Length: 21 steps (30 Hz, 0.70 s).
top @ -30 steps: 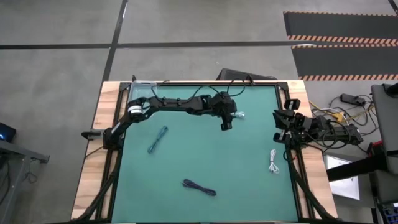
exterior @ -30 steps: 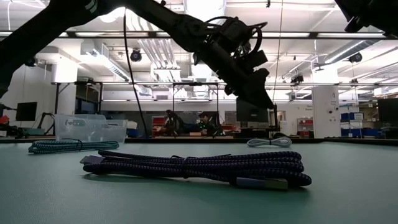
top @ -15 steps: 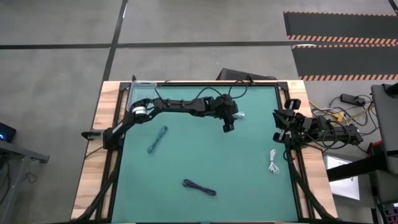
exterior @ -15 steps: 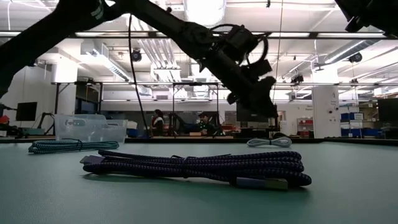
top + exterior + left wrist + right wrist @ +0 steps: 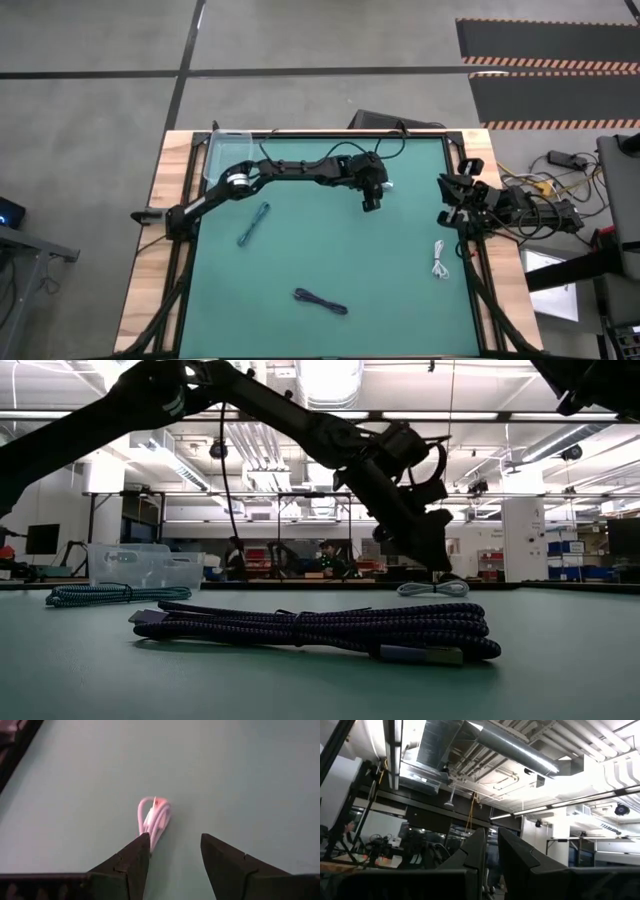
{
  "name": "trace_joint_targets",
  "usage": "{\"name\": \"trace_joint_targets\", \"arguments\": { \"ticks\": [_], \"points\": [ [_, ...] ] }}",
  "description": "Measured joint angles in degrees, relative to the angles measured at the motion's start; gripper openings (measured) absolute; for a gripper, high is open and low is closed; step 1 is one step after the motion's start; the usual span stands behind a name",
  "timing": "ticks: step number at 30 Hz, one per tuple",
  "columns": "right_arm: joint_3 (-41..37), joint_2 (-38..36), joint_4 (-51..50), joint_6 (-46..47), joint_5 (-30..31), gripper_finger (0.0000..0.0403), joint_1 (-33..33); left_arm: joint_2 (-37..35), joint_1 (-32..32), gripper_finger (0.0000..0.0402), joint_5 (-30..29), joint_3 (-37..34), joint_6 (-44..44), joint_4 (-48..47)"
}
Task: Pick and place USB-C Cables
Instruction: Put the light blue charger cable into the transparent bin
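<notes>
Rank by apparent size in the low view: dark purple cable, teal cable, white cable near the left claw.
1. dark purple cable, largest, though nearest the camera
2. teal cable
3. white cable, smallest and farthest

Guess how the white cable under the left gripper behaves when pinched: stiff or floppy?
White cable: probably floppy, since thin loops splay from its bundle. Likely light. Left gripper, open, sits slightly off-centre, so one loop may slip free.
</notes>
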Motion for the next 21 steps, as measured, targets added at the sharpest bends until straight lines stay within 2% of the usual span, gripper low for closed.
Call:
{"name": "trace_joint_targets", "arguments": {
  "ticks": [7,21],
  "points": [
    [0.02,0.0,0.0,0.07,0.0,0.0043,0.0,0.02,1.23,0.0161,-2.23,-0.23,-0.35,0.23],
    [0.0,-0.02,-0.02,0.04,0.0,0.0043,0.0,0.02,1.54,0.0161,-1.35,-1.16,-0.35,0.89]
  ]
}}
